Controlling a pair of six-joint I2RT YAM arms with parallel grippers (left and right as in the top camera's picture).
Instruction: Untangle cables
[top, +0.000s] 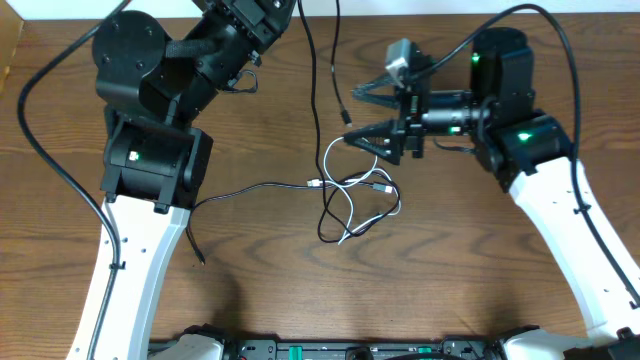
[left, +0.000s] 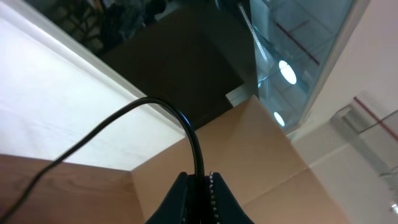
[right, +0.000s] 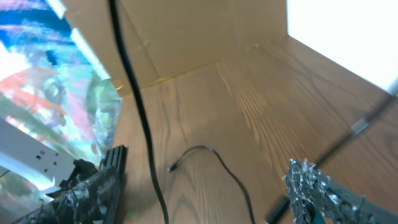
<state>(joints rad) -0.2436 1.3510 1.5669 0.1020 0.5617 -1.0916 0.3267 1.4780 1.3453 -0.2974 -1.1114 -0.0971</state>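
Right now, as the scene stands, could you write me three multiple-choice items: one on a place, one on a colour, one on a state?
1. Where does the white cable lie? A) at the centre of the wooden table B) at its left edge C) inside a gripper
2. Which colour is the cable tangled with it? A) red B) black C) yellow
3. The right gripper is: A) shut on the white cable B) out of view C) open
A: its loops lie mid-table. B: the black cable crosses those loops. C: its fingers stand apart.
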